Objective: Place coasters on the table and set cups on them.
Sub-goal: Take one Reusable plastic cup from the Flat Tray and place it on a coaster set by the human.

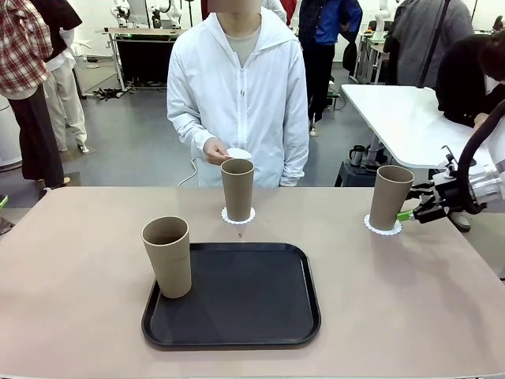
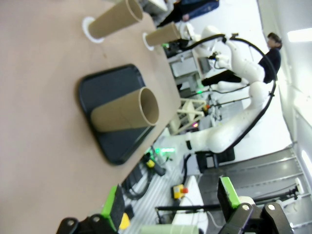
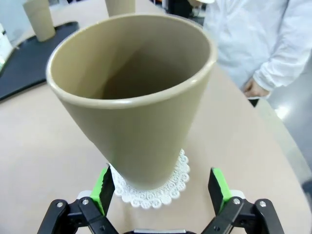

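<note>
Three tan cups stand on the beige table (image 1: 79,316). One cup (image 1: 167,257) is on the black tray's left end. Another cup (image 1: 237,189) rests on a lacy white coaster (image 1: 237,215) at the far middle. The right cup (image 1: 390,197) stands on its own coaster (image 1: 383,227). My right gripper (image 1: 422,207) is open just right of it. In the right wrist view its pads (image 3: 103,185) flank the base of that cup (image 3: 136,112) without touching. The person's hand holds a third coaster (image 1: 238,153). My left gripper (image 2: 170,200) is open and empty, high off to the side of the tray cup (image 2: 124,112).
The black tray (image 1: 237,296) lies front centre on the table. The person in white stands at the far edge. A white table (image 1: 402,118) and a small dark mug (image 1: 357,155) are behind on the right. Other people stand farther off.
</note>
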Tool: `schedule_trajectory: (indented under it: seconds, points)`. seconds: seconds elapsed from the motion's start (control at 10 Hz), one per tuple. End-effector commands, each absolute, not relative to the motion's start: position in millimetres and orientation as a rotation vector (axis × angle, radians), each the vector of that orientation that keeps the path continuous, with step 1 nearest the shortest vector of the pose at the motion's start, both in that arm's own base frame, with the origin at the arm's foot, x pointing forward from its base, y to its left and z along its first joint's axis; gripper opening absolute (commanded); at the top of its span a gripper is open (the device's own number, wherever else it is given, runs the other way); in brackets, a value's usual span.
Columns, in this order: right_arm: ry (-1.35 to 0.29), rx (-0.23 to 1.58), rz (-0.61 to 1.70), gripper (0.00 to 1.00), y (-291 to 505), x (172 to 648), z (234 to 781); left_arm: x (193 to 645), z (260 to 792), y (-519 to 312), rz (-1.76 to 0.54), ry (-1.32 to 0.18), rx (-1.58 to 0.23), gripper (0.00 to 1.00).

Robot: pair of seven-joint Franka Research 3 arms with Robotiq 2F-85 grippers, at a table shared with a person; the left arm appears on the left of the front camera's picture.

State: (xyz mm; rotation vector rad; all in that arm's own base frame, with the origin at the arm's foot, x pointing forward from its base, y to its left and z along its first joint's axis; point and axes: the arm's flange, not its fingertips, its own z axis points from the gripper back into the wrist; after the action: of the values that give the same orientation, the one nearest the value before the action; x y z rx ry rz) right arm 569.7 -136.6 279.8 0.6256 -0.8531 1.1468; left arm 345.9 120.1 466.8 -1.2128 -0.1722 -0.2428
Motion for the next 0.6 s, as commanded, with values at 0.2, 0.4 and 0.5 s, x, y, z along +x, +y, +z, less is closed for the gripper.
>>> schedule_trajectory:
  seconds: [0.2,0.4,0.5]
  points:
    - [-0.665,0.454,1.154,1.0,-148,560,340,345,469,121,-0.245,-0.18,-1.219,1.0]
    - [-0.56,0.202,1.109,1.0,-113,538,393,345,469,121,-0.245,-0.18,-1.219,1.0]
    - [-0.56,0.121,1.137,1.0,-88,524,419,345,469,121,-0.245,-0.18,-1.219,1.0]
